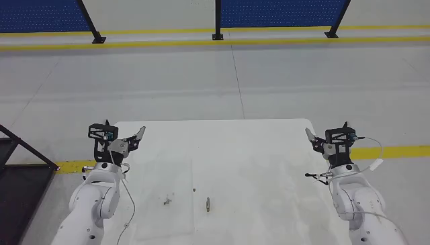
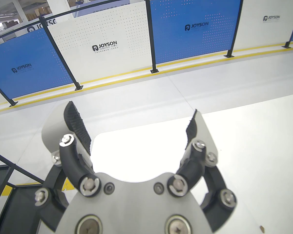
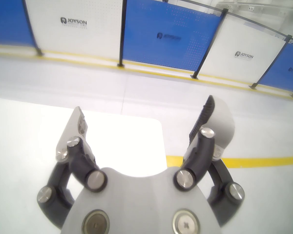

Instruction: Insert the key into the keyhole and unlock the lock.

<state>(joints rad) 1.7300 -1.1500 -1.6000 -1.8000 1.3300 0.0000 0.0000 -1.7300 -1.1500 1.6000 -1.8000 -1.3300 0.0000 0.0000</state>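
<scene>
1. In the top view we see the left gripper [image 1: 134, 139] over the far left corner of the flat white table [image 1: 255, 151]; its left wrist view shows black ribbed pads [image 2: 77, 122] spread wide, released, holding nothing.
2. The right gripper [image 1: 313, 141] sits at the far right corner; it too is spread and bare.
3. Toward the near edge, left of centre, lie a small dark piece [image 1: 166, 201] and a slim grey metal piece [image 1: 207, 205], well apart from both grippers; we cannot tell key from lock.
4. Both wrist views show blue and white perforated fence panels [image 2: 195, 30] bearing dark printed logos; a yellow floor stripe [image 3: 258, 160] runs beside the table.
</scene>
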